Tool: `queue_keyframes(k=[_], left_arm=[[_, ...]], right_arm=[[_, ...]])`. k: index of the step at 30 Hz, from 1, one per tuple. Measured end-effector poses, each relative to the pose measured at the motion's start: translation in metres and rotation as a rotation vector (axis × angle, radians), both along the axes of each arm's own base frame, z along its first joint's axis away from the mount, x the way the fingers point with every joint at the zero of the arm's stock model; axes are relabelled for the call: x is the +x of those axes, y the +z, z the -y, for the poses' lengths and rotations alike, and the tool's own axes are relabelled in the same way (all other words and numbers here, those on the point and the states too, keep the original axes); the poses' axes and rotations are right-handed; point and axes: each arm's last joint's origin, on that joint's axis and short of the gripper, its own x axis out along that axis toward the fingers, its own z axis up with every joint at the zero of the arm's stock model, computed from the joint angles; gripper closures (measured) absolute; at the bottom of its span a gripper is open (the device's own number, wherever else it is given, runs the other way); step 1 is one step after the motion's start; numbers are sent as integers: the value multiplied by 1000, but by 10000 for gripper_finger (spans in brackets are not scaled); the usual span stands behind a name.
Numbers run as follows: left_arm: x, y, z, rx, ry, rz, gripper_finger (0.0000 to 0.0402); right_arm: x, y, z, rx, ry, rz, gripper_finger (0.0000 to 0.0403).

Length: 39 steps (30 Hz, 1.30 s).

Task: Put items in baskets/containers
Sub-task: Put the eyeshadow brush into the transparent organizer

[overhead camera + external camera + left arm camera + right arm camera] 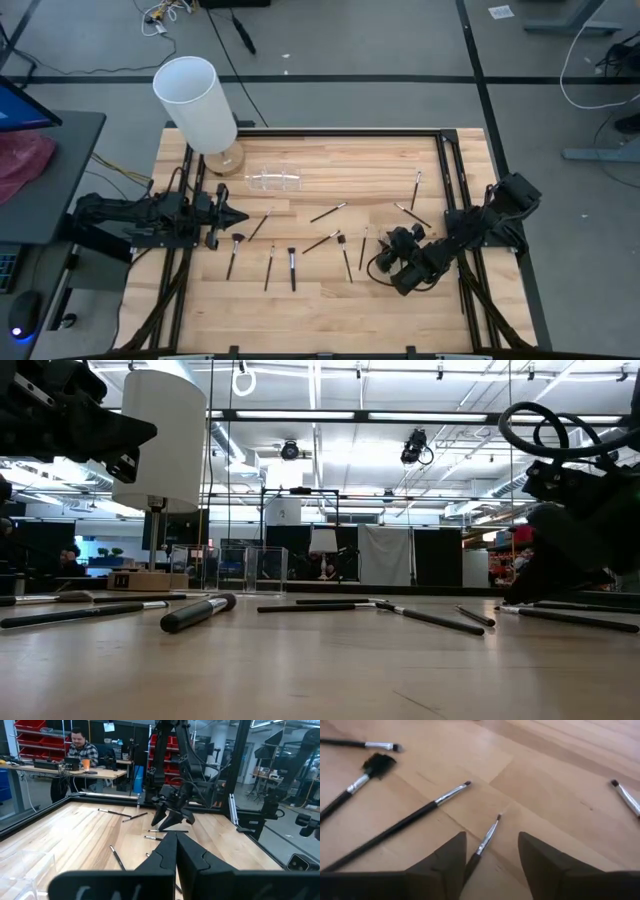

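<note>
The right gripper (490,852) is low over the wooden table (320,300), near its right side, and its two dark fingers (445,857) stand wide apart with nothing held. A thin brush (487,836) lies flat on the wood in the gap between them, its fine tip pointing away from the gripper; I cannot tell if the fingers touch it. Just beside it a longer brush with a silver collar (405,824) lies at an angle, and farther off there is a brush with a fluffy dark head (362,779) and one more thin brush (362,743). From above, the brushes (292,268) are scattered flat across the middle of the table, none of them in the clear holder (272,180). That holder sits empty toward the far side of the table, near the tall white cylinder (196,102) on its round wooden base, well apart from the right gripper. The left gripper (240,219) waits at the left side of the table, its fingers (165,857) pressed together and empty, pointing toward the brushes. Beyond the table, a person (80,747) sits at a desk in the room.
</note>
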Motion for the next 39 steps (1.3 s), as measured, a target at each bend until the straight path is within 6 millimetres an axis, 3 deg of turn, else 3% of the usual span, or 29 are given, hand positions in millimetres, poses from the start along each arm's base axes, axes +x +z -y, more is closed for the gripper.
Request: queue_keyframes(k=[5, 9, 18, 39], left_arm=[[0, 0, 0, 0, 0, 0, 399], [0, 0, 0, 0, 0, 0, 399], [0, 0, 0, 0, -1, 0, 399], [0, 0, 0, 0, 0, 0, 399]], right_arm=[[-1, -5, 1, 44, -19, 58, 177], [-7, -13, 5, 51, 6, 92, 177], [-17, -22, 11, -9, 122, 5, 223], [-28, -27, 12, -33, 148, -16, 313]])
